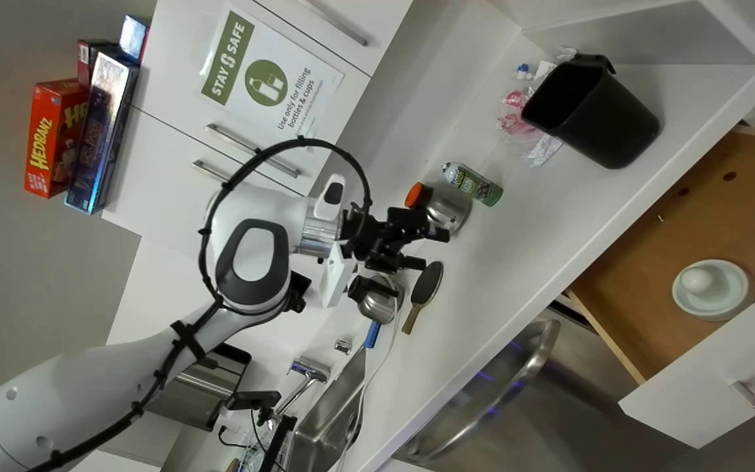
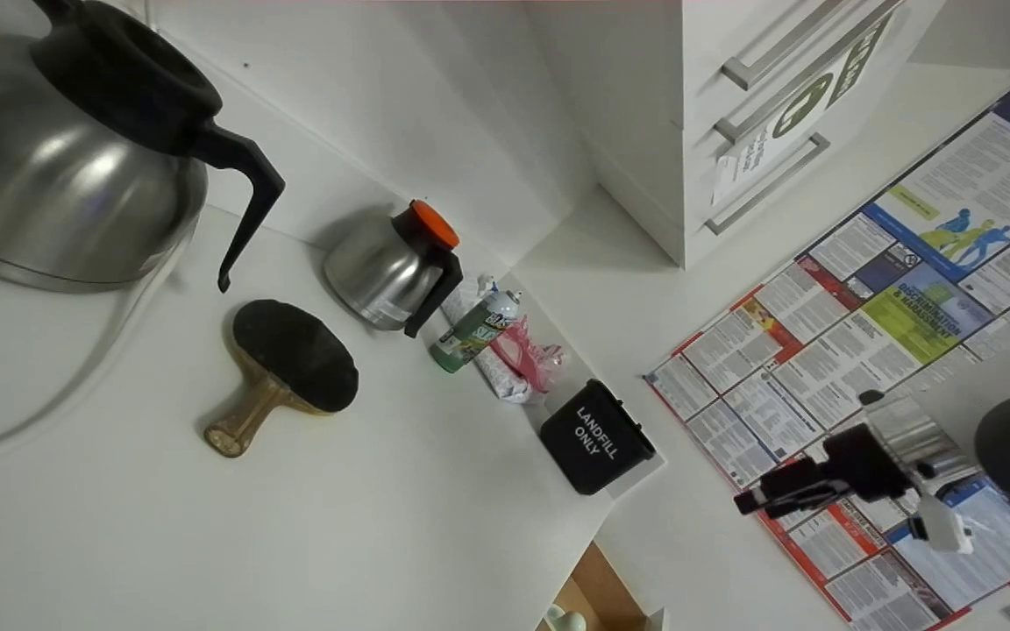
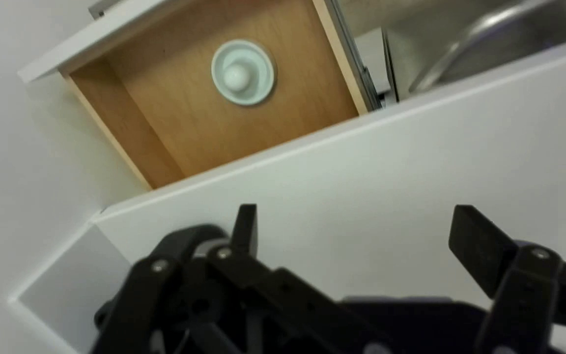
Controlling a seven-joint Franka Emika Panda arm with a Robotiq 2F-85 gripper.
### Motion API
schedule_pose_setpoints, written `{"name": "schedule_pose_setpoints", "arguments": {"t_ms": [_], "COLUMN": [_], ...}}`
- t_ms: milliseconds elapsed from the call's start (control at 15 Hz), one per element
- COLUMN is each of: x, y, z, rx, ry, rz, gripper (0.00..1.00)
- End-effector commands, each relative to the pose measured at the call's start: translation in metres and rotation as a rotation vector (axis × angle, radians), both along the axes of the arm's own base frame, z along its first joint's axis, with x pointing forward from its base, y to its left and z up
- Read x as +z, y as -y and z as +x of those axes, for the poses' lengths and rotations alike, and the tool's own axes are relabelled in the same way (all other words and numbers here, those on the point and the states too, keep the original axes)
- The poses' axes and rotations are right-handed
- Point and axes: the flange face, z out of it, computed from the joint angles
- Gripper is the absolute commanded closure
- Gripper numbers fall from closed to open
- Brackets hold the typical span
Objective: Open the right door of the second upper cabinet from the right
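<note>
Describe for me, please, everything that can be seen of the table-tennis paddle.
The table-tennis paddle has a rounded blade, its visible face a dull black that looks like rubber, with tan edging showing where it meets the handle. That short brown handle looks wooden. In both exterior views the paddle lies black face up on the white counter, unheld, near but apart from the orange-lidded pot. Only the counter visibly touches it; its underside is hidden.
</note>
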Motion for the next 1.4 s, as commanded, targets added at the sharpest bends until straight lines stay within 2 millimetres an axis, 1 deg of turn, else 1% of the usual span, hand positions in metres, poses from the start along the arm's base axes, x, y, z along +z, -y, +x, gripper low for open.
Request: {"name": "schedule_pose_setpoints", "arguments": {"t_ms": [0, 133, 267, 467, 600, 667, 800, 867, 1333], "x": [0.069, 0.103, 0.133, 0.169, 0.184, 0.173, 0.179, 0.179, 0.179], "y": [0.002, 0.0, -0.005, -0.026, -0.047, -0.037, -0.051, -0.053, -0.049], "z": [0.003, 0.003, 0.005, 0.012, 0.018, 0.014, 0.018, 0.018, 0.018], "rx": [0.001, -0.002, -0.007, -0.002, 0.065, 0.014, 0.048, 0.051, 0.045], "ry": [0.175, 0.275, 0.371, 0.512, 0.598, 0.534, 0.569, 0.57, 0.571], "rz": [0.112, 0.186, 0.259, 0.365, 0.407, 0.375, 0.396, 0.399, 0.4], "gripper": [0.0, 0.0, 0.0, 0.0, 0.0, 0.0, 0.0, 0.0, 0.0]}}
